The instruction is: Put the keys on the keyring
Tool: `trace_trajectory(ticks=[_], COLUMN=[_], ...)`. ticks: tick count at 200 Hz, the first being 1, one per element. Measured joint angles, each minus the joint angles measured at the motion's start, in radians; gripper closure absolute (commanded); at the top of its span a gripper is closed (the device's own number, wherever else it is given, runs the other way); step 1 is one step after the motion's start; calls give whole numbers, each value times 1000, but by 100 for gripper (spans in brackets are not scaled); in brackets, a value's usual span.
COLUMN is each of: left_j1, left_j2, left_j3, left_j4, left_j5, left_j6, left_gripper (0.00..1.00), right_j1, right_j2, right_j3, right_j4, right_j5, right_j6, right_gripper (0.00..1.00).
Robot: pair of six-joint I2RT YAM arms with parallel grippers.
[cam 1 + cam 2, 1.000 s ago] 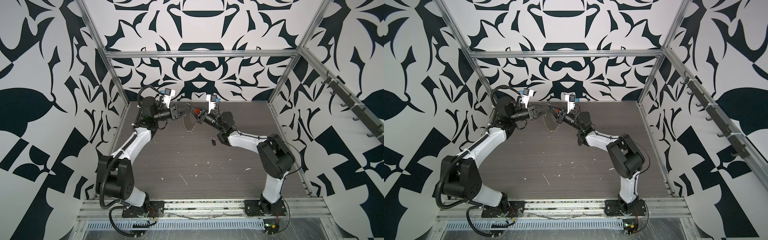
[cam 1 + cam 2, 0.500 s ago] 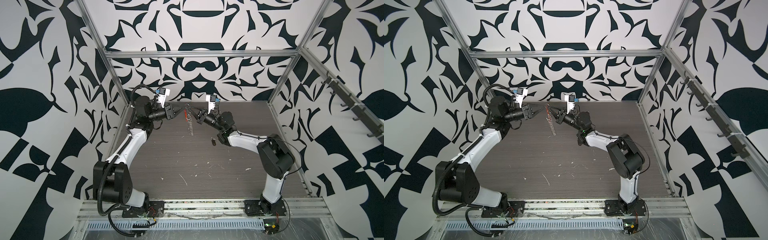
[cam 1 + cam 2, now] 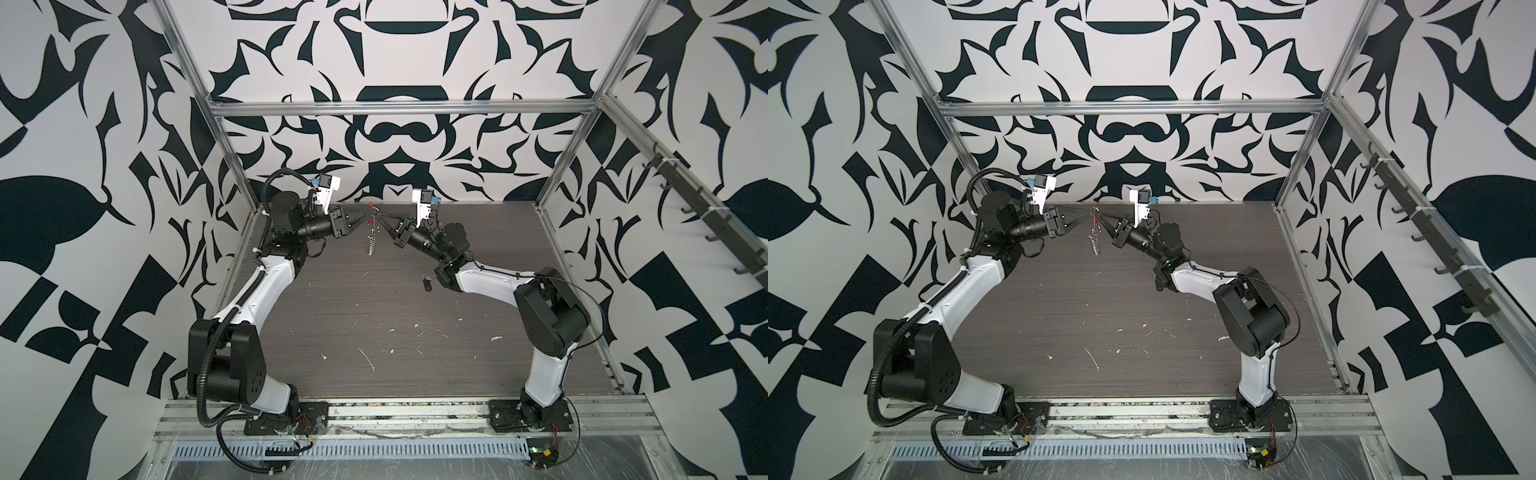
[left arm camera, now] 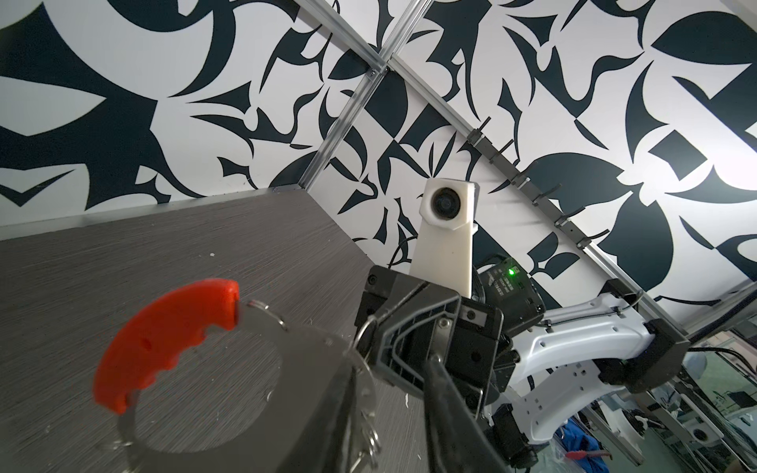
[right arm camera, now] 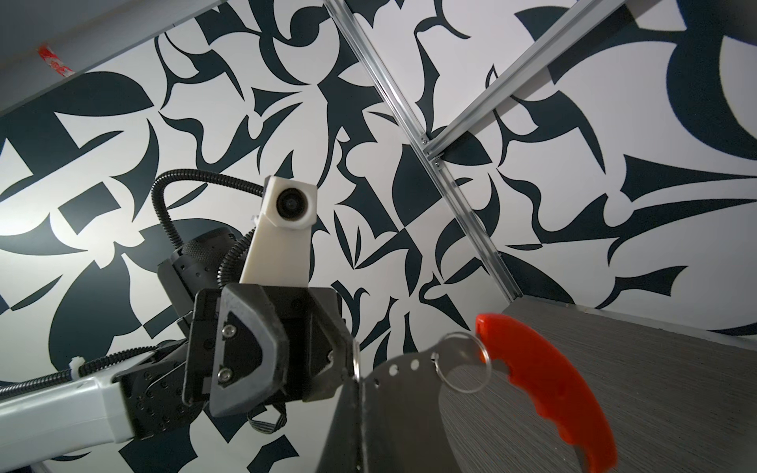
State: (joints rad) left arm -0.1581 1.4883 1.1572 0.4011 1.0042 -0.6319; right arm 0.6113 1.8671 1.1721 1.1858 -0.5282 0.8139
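The right pincer (image 3: 383,218), clenched on the keyring (image 3: 371,239), holds it above the table's (image 3: 374,324) far middle so the left pincer (image 3: 361,220), whose grip I cannot tell, can presumably work its split ring (image 5: 463,361), while the black key fob (image 3: 426,285) lies on the table right of centre.

Parts counted. Arms, two: my left arm (image 3: 266,286) and my right arm (image 3: 490,284). Grippers, two: my left gripper (image 3: 363,221) and my right gripper (image 3: 381,217). Wrist cameras, two: the left wrist camera (image 5: 293,202) and the right wrist camera (image 4: 446,202). One keyring (image 3: 372,241), bearing one red section (image 4: 164,336) and one split ring (image 5: 486,360). One black key (image 3: 427,284). One table (image 3: 374,324).
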Motion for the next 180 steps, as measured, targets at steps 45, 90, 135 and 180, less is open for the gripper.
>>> trace_trajectory(ticks=[45, 90, 135, 180], left_j1=[0, 0, 0, 0], left_j2=[9, 13, 26, 29], left_j3=[13, 23, 23, 23], left_j4=[0, 0, 0, 6], left_j5=[7, 7, 6, 5], left_j6=[-3, -3, 2, -3], left_gripper=[69, 67, 61, 71], right_j1=[0, 0, 2, 2], right_j2=[0, 2, 7, 7], right_j3=[3, 10, 13, 16], right_j4=[1, 2, -1, 0], right_j5=[-8, -13, -18, -20], right_j6=[2, 11, 14, 15], right_gripper=[100, 100, 100, 100])
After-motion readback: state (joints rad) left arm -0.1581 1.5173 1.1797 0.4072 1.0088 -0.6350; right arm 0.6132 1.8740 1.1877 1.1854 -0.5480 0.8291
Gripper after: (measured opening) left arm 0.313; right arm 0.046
